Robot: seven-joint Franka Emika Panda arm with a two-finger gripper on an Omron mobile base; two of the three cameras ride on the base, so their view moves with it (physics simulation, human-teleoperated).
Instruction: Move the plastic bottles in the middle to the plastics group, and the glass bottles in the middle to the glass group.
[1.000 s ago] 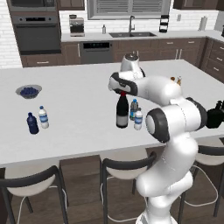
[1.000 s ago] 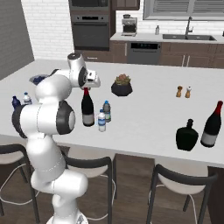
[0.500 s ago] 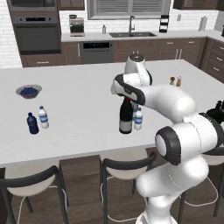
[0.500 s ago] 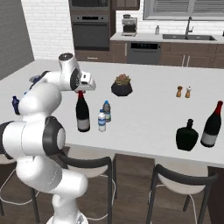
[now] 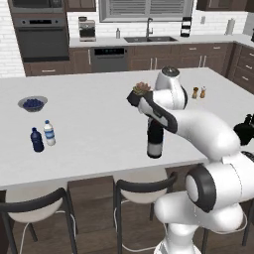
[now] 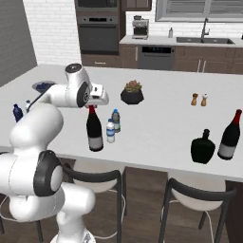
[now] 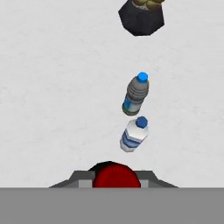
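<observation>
2 fingers (image 7: 114, 175) are clenched on the red foil neck of the wine bottle (image 6: 94, 130), which is held upright with its base at the bench (image 6: 156, 133) surface; whether it rests there or hangs just above cannot be told. Seen from the hand camera, the red cap is gripped at 6 o'clock, between the grey finger bodies. Just beside the wine bottle, toward 12 o'clock in that view, the clear bottle (image 7: 134, 135) with the whitish label is found upright, and directly past it the grey-blue bottle (image 7: 135, 94) with the teal label. Farther out at 12 o'clock a dark potted plant (image 6: 132, 93) is seen. In the right base view, well apart toward 3 o'clock, the squat black bottle (image 6: 202, 147) is set beside a second wine bottle (image 6: 229, 136). In the left base view, far off at 9 o'clock, the navy bottle (image 5: 36, 140) and the blue-capped clear bottle (image 5: 49, 133) are placed together.
</observation>
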